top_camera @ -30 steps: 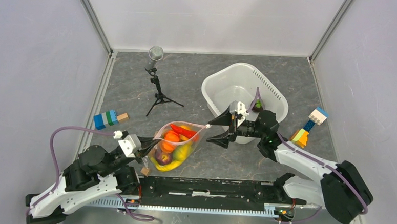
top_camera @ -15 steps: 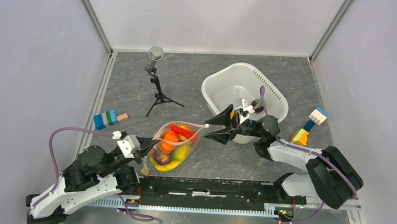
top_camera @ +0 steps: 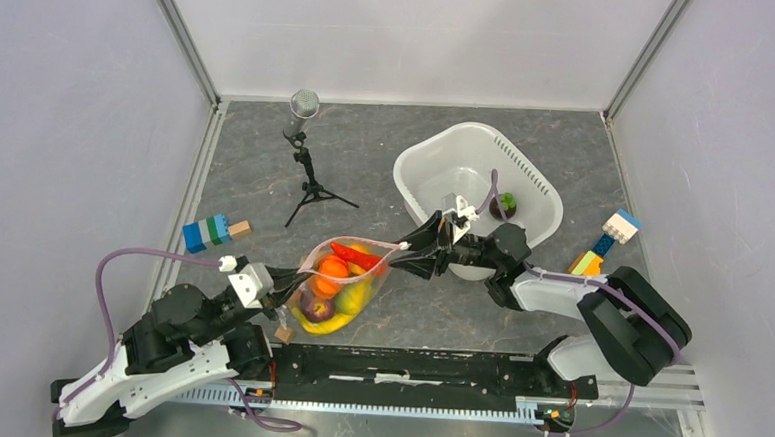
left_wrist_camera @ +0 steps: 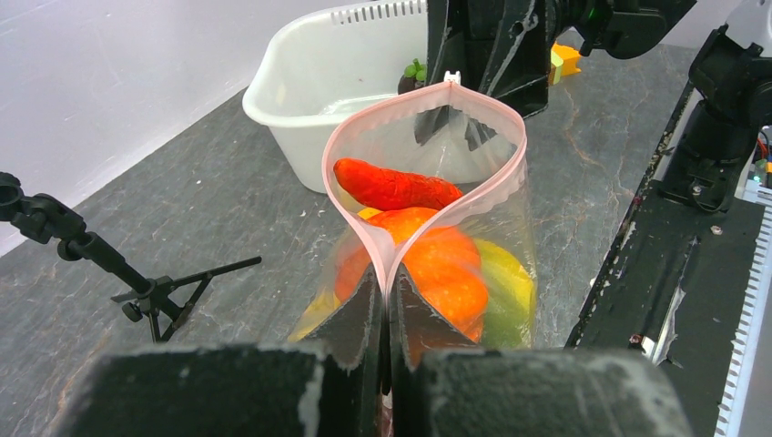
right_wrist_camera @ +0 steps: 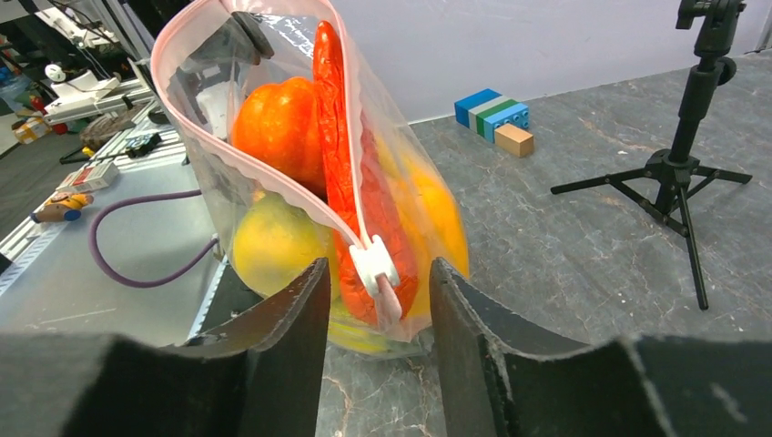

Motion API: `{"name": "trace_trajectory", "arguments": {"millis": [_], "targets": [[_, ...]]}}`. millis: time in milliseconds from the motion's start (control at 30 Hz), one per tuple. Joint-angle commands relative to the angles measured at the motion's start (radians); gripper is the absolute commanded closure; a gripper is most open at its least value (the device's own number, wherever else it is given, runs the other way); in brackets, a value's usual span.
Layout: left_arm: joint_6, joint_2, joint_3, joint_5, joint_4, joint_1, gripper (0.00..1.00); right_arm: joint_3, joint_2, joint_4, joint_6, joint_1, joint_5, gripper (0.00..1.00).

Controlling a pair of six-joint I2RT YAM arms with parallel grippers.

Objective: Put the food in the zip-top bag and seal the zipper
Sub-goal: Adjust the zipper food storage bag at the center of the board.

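**Zipper about to be drawn.** The left jaws are clenched on the near end of the zipper [left_wrist_camera: 339, 159], and the pink strip's two sides are pinched flat between them. Just ahead of those jaws the zip-top bag [left_wrist_camera: 499, 238] is held with its mouth pulled open into a teardrop loop. The clear film is creased.

The food [left_wrist_camera: 435, 262] is packed inside. A long red piece [left_wrist_camera: 391, 187] lies uppermost, close under the strip. A round orange one sits beneath it, with yellow and yellow-green pieces at the sides and bottom.

At the far end of the loop the right jaws are closing but still parted. One finger is set on each side of the white slider [right_wrist_camera: 374, 261], and neither is seen to touch it.

The step in hand is judged to be the grasp on that slider. It is best closed on squarely and low, so the small tab is not squeezed out. It would then be drawn straight along the strip toward the left jaws, with the left grip kept firm so the strip stays taut. The red piece should be kept below the track.

Beyond the right jaws stands a white tub [top_camera: 437, 153] on the tabletop [top_camera: 256, 162]. A dark maroon piece with a green top [top_camera: 505, 203] lies in it, outside the bag.
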Motion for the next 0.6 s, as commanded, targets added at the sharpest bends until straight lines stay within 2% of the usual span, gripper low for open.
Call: {"name": "trace_trajectory", "arguments": {"millis": [0,33,100,233,333,400,567], "targets": [[0.015,-0.018,0.034,-0.010,0.048,-0.001,0.98,0.030,0.030,0.142,0.035,0.005,0.024,0.55],[0.015,-0.021,0.034,-0.011,0.048,0.000,0.98,0.026,0.032,0.156,0.043,0.006,0.028,0.59],[0.012,-0.026,0.031,-0.014,0.049,-0.001,0.98,0.024,0.032,0.162,0.047,0.005,0.031,0.72],[0.014,-0.027,0.032,-0.025,0.049,-0.001,0.98,0.007,-0.007,0.149,0.039,0.005,0.063,0.81],[0.028,-0.026,0.067,-0.028,0.063,-0.001,0.98,0.015,-0.105,0.023,-0.015,0.003,0.106,0.89],[0.038,-0.017,0.125,-0.021,0.073,0.000,0.98,0.040,-0.205,-0.121,-0.092,0.003,0.141,0.92],[0.055,0.093,0.253,-0.051,0.017,-0.001,0.98,0.127,-0.360,-0.447,-0.285,0.008,0.217,1.00]]}}
